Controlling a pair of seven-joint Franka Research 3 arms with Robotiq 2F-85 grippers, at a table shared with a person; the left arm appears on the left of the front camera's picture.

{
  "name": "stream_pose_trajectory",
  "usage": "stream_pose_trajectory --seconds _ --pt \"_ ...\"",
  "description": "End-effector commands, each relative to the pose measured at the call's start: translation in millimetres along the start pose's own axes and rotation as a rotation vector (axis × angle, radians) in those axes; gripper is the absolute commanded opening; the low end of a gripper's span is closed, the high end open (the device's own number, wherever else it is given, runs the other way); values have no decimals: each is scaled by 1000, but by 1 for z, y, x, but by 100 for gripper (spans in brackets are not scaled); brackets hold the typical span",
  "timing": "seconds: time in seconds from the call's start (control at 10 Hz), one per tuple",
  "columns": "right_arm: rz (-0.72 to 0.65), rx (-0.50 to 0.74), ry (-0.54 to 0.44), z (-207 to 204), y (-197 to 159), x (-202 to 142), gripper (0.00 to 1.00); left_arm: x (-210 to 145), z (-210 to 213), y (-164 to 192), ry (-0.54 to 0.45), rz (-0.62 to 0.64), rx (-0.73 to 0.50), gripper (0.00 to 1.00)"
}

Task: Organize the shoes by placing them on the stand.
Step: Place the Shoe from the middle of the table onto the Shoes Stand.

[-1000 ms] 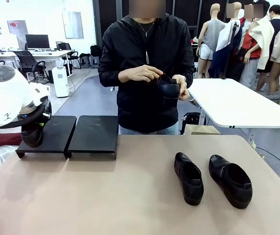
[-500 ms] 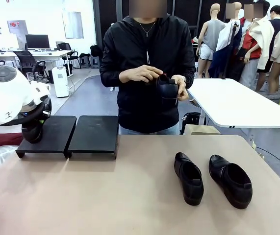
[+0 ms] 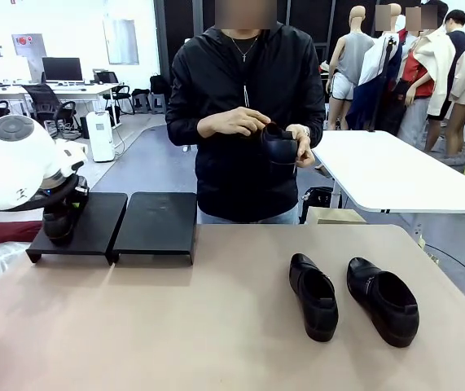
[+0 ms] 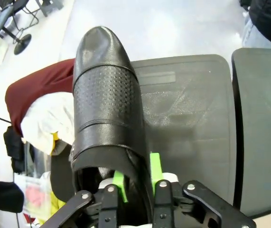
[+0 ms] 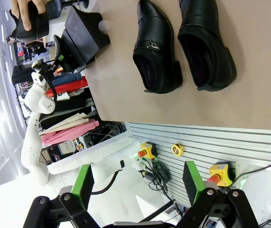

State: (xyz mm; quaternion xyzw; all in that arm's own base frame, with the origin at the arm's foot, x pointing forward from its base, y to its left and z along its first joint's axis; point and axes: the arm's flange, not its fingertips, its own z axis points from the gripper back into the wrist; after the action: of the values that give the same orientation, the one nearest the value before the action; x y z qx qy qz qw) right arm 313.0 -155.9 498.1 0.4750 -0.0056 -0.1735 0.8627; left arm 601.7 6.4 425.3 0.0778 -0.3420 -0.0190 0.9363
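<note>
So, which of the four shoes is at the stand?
The shoe between the left gripper's fingers, over the stand's left panel. Two others lie on the table, and the fourth is in the person's hands.

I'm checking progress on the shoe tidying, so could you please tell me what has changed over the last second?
The robot's left hand moved its shoe slightly right and down over the stand's left end; whether it has let go is unclear. The person holds another shoe as before, and the two shoes on the table stayed put.
</note>
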Motion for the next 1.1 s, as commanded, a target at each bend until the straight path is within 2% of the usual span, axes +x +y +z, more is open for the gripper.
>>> stream_pose_trajectory --seconds 0.0,0.1,0.3,0.4,0.5,0.7,0.9,1.0 --pt "-2 -12 10 4 1 -1 100 2 7 3 -8 -17 16 100" --pt "-2 -12 10 4 1 -1 100 1 15 4 -7 -20 10 100" --pt "-2 -12 10 4 1 -1 100 -5 61 11 -5 -66 -94 100" --pt "-2 -12 10 4 1 -1 100 -17 93 13 -10 -120 -130 100" --pt "-2 -12 10 4 1 -1 100 -35 131 13 37 -136 -153 100" --pt "-2 -12 10 4 1 -1 100 -70 183 11 59 -139 -169 100" --pt "-2 -12 10 4 1 -1 100 -99 222 27 108 -250 -311 100" --pt "-2 -12 10 4 1 -1 100 -109 239 34 103 -247 -413 100"
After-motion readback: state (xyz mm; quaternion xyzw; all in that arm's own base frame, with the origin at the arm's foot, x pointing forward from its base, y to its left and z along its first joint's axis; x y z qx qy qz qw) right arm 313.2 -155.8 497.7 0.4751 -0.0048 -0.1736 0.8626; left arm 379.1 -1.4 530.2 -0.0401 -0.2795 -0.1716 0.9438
